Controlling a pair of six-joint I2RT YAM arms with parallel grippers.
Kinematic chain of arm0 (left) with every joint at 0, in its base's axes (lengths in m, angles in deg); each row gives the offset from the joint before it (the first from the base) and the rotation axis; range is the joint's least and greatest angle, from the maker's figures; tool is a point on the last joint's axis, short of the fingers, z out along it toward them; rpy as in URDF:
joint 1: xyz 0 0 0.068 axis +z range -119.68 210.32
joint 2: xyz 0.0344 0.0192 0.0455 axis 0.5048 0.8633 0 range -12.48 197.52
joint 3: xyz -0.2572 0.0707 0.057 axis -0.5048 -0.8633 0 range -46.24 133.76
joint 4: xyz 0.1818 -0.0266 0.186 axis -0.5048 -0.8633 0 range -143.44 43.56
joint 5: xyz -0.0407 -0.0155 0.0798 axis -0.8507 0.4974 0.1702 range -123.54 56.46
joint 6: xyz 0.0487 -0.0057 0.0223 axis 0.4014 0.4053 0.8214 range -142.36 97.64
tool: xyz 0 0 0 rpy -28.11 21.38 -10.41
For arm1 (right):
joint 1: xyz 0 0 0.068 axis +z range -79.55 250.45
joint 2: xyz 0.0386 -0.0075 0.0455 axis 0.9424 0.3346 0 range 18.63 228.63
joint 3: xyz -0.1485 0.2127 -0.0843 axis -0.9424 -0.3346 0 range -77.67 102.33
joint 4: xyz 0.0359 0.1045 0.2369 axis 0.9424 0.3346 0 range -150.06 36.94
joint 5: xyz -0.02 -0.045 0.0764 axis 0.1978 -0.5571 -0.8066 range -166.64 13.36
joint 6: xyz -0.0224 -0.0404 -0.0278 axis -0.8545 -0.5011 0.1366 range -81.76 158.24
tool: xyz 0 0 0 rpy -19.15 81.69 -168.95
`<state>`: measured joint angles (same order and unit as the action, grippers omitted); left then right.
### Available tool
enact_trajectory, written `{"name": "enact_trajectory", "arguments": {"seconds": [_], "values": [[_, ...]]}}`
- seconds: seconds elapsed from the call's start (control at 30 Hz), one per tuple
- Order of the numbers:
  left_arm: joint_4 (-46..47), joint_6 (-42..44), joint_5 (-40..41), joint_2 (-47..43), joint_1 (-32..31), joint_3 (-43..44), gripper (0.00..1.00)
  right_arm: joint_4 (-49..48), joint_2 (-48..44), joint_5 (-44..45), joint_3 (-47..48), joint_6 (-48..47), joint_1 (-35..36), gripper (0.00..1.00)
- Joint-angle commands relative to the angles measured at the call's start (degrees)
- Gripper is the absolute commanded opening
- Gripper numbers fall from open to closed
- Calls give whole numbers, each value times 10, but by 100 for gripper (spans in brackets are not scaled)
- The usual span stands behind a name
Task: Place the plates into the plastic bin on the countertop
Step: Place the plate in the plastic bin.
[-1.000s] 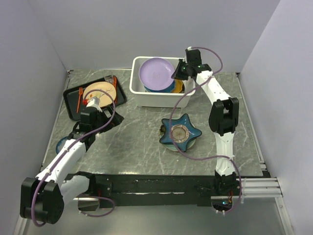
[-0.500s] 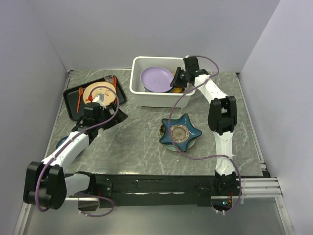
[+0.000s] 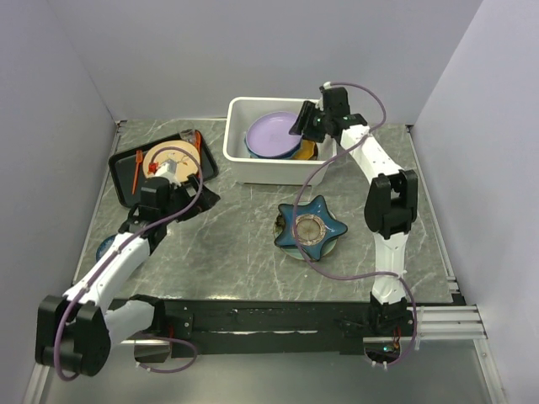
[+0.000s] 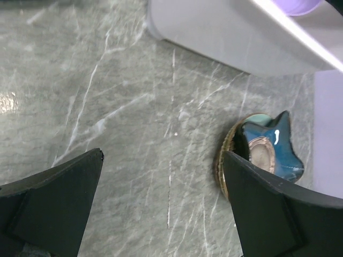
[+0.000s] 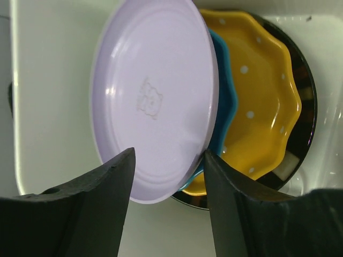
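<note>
White plastic bin (image 3: 268,172), rectangular with rounded corners, stands at the far middle of the grey, pale-veined worktop (image 3: 227,248). Inside it a lilac plate (image 5: 153,101) lies uppermost, offset to one side. It overlaps a blue plate (image 5: 226,101), a yellow scalloped plate (image 5: 262,101) with white dots and, lowest, a glossy dark plate (image 5: 306,101). Outside the bin, near its front right corner, a glossy navy star-shaped plate (image 3: 313,225) with a round beige centre sits atop a brown-rimmed plate (image 4: 220,163), upright and flat.
</note>
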<state>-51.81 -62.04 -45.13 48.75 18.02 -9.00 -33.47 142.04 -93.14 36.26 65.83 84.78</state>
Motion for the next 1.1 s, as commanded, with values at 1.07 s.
{"name": "enact_trajectory", "arguments": {"seconds": [1.07], "values": [[130,7,-48,148,-142,77,99,-56,-419,91,-331,-29,8,72]]}}
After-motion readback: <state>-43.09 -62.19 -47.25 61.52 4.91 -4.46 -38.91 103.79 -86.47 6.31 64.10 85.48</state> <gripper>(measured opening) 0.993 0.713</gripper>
